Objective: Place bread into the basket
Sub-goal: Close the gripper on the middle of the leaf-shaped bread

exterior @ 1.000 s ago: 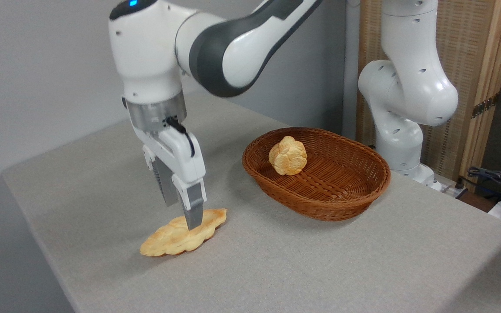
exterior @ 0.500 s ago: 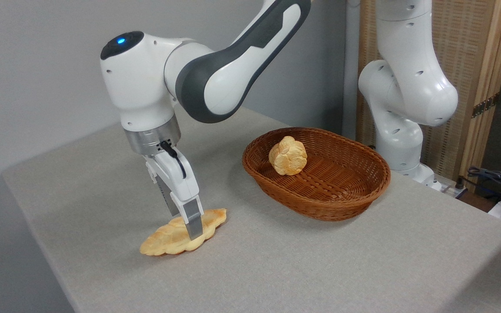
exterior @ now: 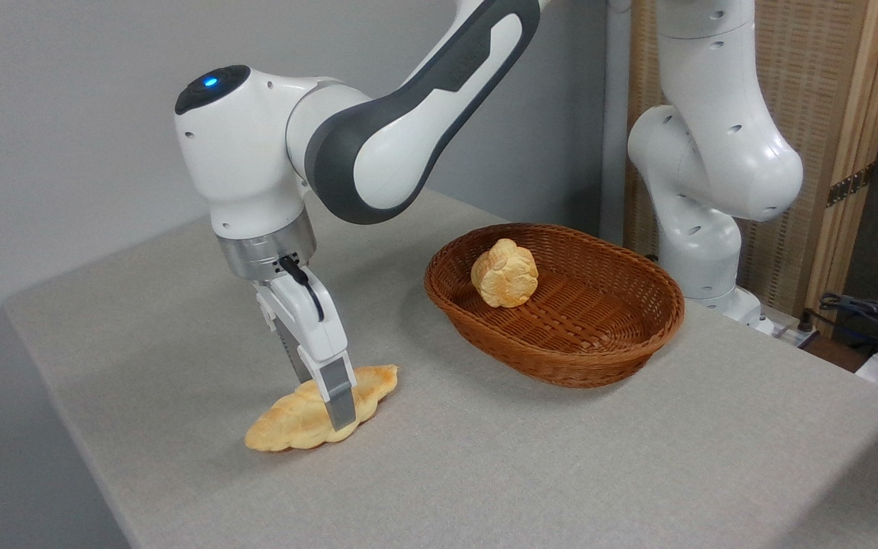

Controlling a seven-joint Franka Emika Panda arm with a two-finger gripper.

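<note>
While one roll (exterior: 504,273) sits in one basket (exterior: 596,364), the end effector (exterior: 330,404) straddles one bread (exterior: 286,424), grip unclear.

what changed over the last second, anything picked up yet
The pincer came down over the bread, its fingers now straddling the loaf's middle; whether it grips yet is unclear. The bread has not moved or lifted. The basket and roll stayed put.
</note>
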